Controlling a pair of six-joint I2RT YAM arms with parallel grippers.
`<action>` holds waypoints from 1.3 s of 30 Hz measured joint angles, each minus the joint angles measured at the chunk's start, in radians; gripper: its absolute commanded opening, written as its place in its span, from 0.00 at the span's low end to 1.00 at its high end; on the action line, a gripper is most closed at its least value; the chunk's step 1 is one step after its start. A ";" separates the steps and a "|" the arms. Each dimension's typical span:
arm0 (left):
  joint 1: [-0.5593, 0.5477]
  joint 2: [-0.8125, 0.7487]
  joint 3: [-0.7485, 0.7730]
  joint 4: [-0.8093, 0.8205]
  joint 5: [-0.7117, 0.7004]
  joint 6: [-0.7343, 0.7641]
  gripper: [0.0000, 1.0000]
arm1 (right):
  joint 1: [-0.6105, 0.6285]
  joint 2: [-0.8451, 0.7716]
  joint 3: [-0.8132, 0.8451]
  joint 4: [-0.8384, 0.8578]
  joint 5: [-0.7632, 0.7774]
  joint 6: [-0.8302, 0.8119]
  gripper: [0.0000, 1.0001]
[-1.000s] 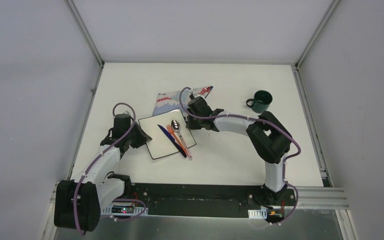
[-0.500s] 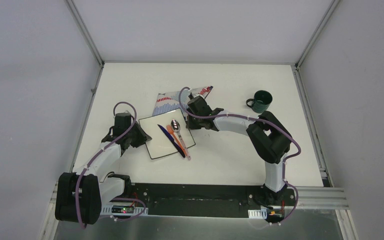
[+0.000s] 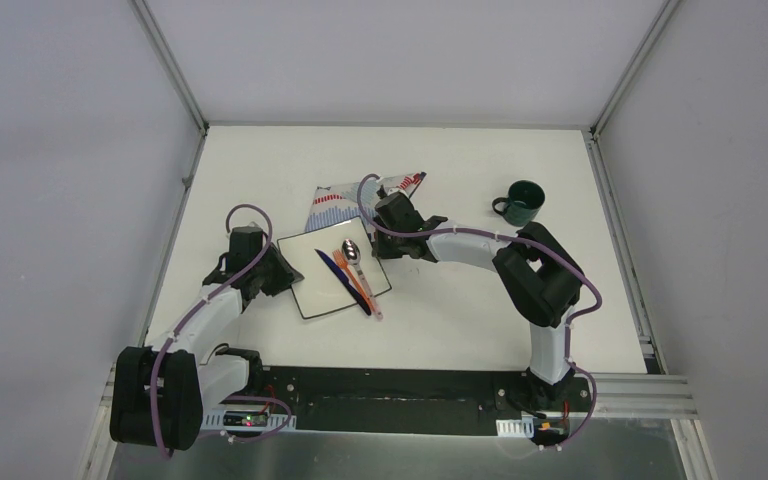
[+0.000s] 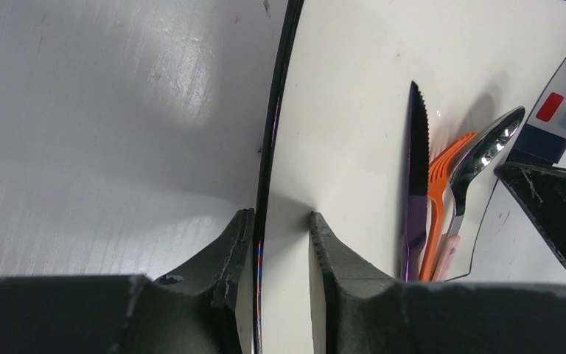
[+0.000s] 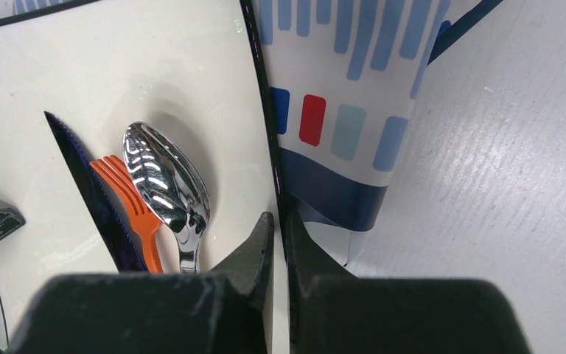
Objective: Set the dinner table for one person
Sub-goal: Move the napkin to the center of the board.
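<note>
The white square plate is caught between your two arms. It sits flat on the dinner table, a bit left of the middle, and the white tabletop spreads out wide all around it. Your left gripper stands over the plate's left edge, with one finger on each side of the black rim. Its jaws are shut on the rim, so it is pinching it. Your right gripper is at the plate's far right edge, with its jaws squeezed tight on the rim.

Three things lie side by side on the right half of the plate: a dark blue knife, an orange fork and a shiny spoon. They all point the same way, with heads to the far side and handles toward you, slanting right. The handles poke out past the plate's near right edge. The striped cloth lies just behind the plate and seems to go under its far edge. A green mug stands well apart on the right.

I think the next job is to lift out the cutlery. Your right arm is much nearer to it — so let go of the rim there and come at the handles from the near right.
</note>
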 measured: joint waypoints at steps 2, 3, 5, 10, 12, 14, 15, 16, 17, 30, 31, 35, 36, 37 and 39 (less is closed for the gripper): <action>0.000 -0.006 0.000 -0.005 0.000 -0.003 0.21 | 0.000 0.000 -0.001 0.001 0.000 -0.001 0.00; 0.000 -0.008 0.000 -0.007 0.001 -0.004 0.23 | 0.000 0.000 -0.001 0.002 0.000 -0.001 0.00; 0.000 -0.016 -0.002 -0.008 0.003 -0.008 0.28 | 0.000 0.000 -0.002 0.003 0.001 -0.001 0.00; -0.001 -0.028 -0.024 -0.016 -0.001 -0.023 0.34 | 0.008 -0.001 -0.008 0.025 -0.012 0.001 0.00; -0.001 -0.031 -0.029 -0.024 -0.002 -0.027 0.36 | 0.013 -0.001 -0.009 0.031 -0.012 0.000 0.00; -0.001 -0.032 -0.029 -0.026 -0.004 -0.027 0.36 | 0.013 -0.001 -0.011 0.035 -0.015 0.001 0.00; -0.001 -0.029 -0.029 -0.026 -0.004 -0.028 0.37 | 0.013 -0.001 -0.011 0.035 -0.016 0.000 0.00; -0.001 -0.027 -0.029 -0.026 -0.004 -0.028 0.37 | 0.013 -0.001 -0.011 0.035 -0.017 0.000 0.00; -0.001 -0.024 -0.028 -0.026 -0.004 -0.028 0.39 | 0.013 -0.001 -0.012 0.036 -0.018 0.001 0.00; -0.001 0.021 -0.004 -0.016 0.009 -0.026 0.51 | 0.013 -0.001 -0.018 0.047 -0.024 0.002 0.00; -0.001 0.021 -0.004 -0.015 0.011 -0.026 0.52 | 0.013 -0.001 -0.018 0.047 -0.024 0.002 0.00; -0.001 0.023 -0.004 -0.009 0.022 -0.026 0.53 | 0.013 -0.001 -0.018 0.047 -0.025 0.002 0.00; -0.001 0.024 -0.004 -0.008 0.024 -0.026 0.53 | 0.013 -0.001 -0.018 0.047 -0.025 0.002 0.00; -0.001 0.024 -0.004 -0.008 0.027 -0.026 0.53 | 0.013 -0.001 -0.018 0.047 -0.025 0.002 0.00; 0.000 0.025 -0.004 -0.008 0.030 -0.026 0.53 | 0.013 -0.001 -0.018 0.047 -0.025 0.002 0.00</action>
